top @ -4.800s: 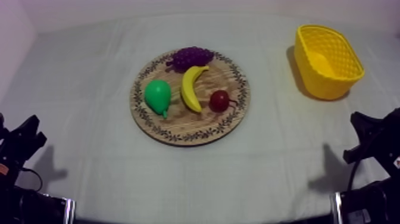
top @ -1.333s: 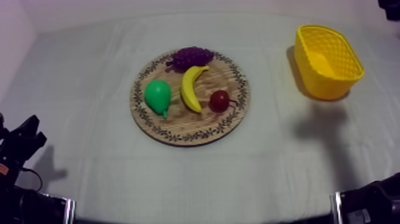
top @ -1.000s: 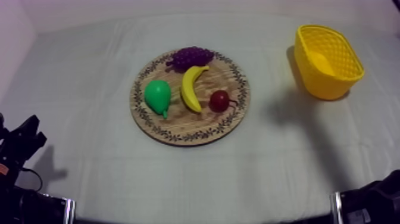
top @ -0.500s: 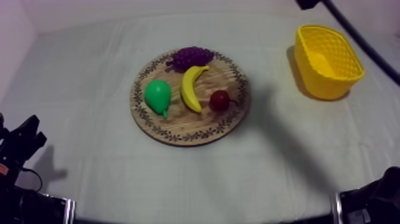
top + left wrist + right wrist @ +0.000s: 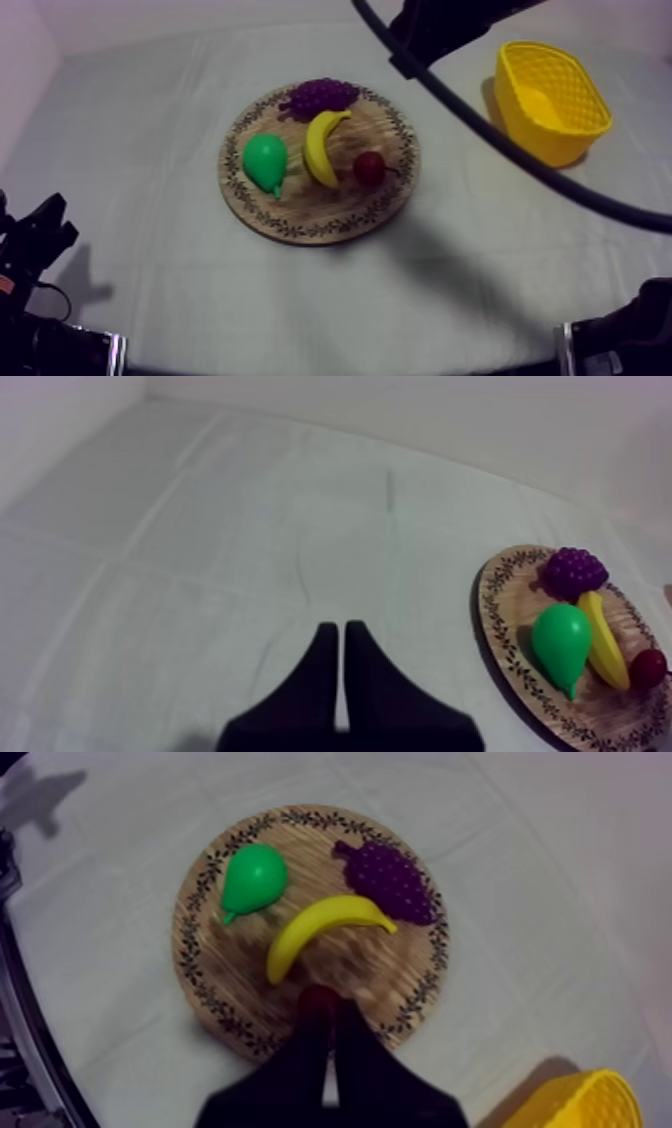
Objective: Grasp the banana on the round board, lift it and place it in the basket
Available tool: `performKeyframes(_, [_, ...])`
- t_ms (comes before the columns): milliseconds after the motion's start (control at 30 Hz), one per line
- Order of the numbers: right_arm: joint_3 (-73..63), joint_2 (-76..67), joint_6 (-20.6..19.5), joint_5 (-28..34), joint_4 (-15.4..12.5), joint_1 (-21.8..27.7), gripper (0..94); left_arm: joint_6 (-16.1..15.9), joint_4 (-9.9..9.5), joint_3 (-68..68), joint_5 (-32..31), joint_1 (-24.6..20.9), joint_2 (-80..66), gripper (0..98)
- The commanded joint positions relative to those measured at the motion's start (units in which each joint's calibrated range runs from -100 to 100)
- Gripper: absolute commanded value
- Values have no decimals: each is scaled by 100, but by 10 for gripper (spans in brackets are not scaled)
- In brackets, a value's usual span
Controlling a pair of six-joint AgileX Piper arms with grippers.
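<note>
Right wrist view: right claw (image 5: 322,995), clenched empty, has swung in above the wooden board (image 5: 192,942), banana (image 5: 325,924) not yet grasped; left claw (image 5: 335,629) clenched.

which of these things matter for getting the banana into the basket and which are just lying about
For the job: curved yellow toy banana, round wooden board with patterned rim, yellow latticed basket.
Just lying about: green toy pear, purple bunch of toy grapes, small red fruit, all on the board.
</note>
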Motion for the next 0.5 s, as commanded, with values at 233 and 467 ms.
performKeyframes(233, [-459, 298, -971, 352, 328, -207, 5, 0, 0, -4, 1, -1, -5, 0])
performKeyframes(467, [-949, 537, -1595, 763, 478, -389, 3, 0, 0, -4, 1, -1, -5, 0])
